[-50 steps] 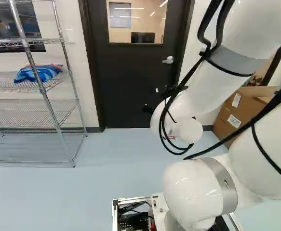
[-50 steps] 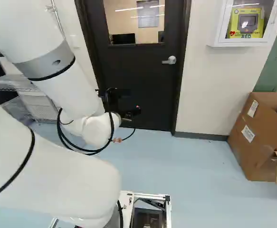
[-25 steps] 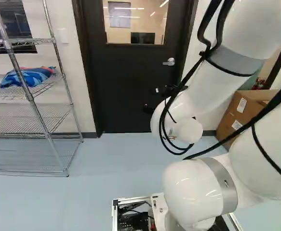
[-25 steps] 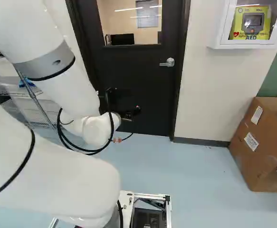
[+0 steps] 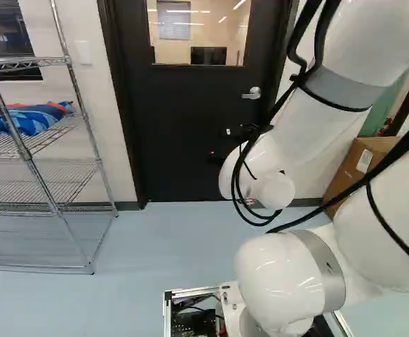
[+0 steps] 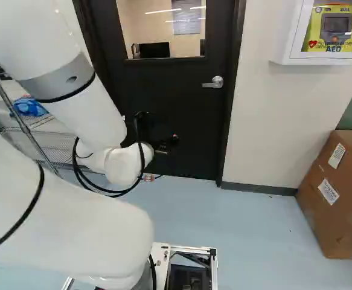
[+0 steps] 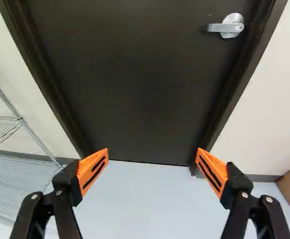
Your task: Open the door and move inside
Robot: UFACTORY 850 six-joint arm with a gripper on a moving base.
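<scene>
Nearest me, the white arm point(image 5: 288, 281) reaches out from its base, and the black gripper point(image 6: 163, 142) at its end has its jaws spread wide, orange pads point(image 7: 92, 170) well apart. A wire rack point(image 5: 35, 168) holding a blue bundle point(image 5: 29, 121) stands left of the doorway, a cardboard box point(image 6: 332, 199) right of it. Ahead of the gripper, the dark door point(image 7: 135, 89) is closed, its silver lever handle point(image 6: 213, 83) level and clear of the fingers; through the window point(image 5: 208, 31) I see a dark screen point(image 5: 209, 55)
</scene>
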